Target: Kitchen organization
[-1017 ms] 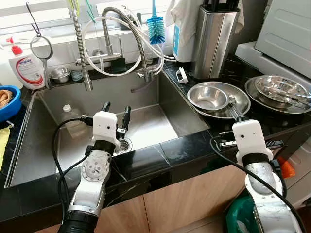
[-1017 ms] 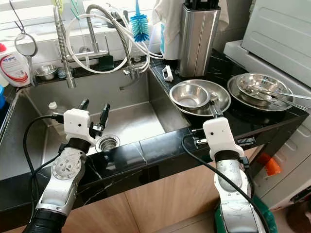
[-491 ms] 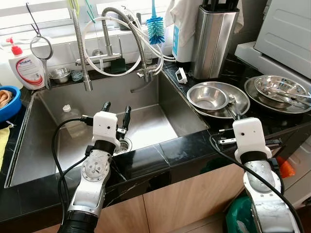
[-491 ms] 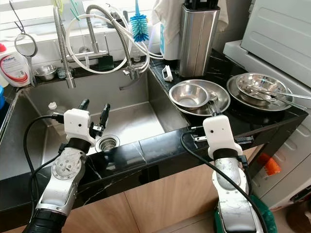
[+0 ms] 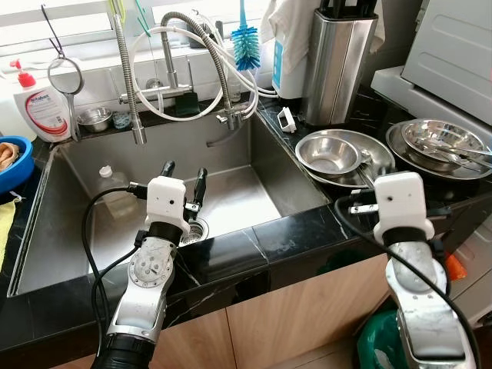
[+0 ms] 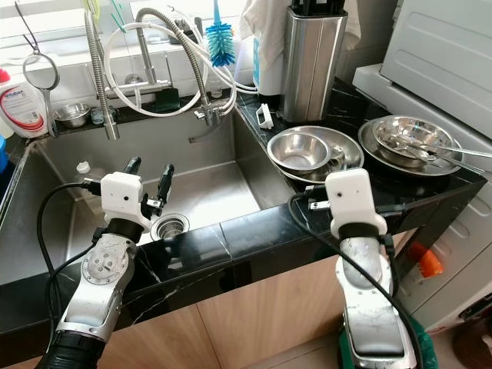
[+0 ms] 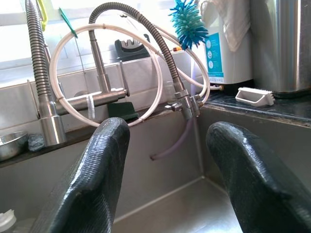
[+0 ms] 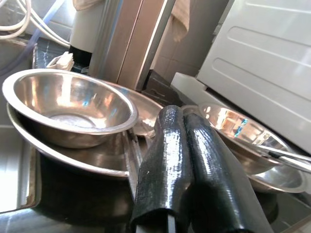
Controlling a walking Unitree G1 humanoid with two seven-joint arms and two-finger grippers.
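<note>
Far left, a blue bowl (image 5: 11, 162) sits on the black table (image 5: 292, 234), a detergent bottle (image 5: 38, 108) and a hanging strainer (image 5: 65, 73) behind it on the sill. Steel sink (image 5: 84, 231) next, drain (image 6: 170, 226) near its front wall, a clear bottle with a white cap (image 5: 106, 171) in the sink at far left. Left claw (image 5: 184, 177) hovers over the sink just above the drain, fingers (image 7: 97, 174) spread wide, gripping nothing. Coiled faucet hoses (image 5: 192, 69) and a blue bottle brush (image 5: 247, 42) behind the sink. Right of the sink: small white scrub brush (image 5: 287, 119), tall steel knife block (image 5: 338, 65). Near that, a small steel bowl (image 5: 329, 154) sits inside a wide steel plate (image 5: 380, 157) on the table. Right claw (image 8: 189, 194) sits just at the near edge of that plate, fingers pressed together, nothing between them. Far right, another stack of steel bowls (image 5: 442, 142) with utensils (image 5: 461, 157) lying in it, beside a white appliance (image 5: 453, 46).
</note>
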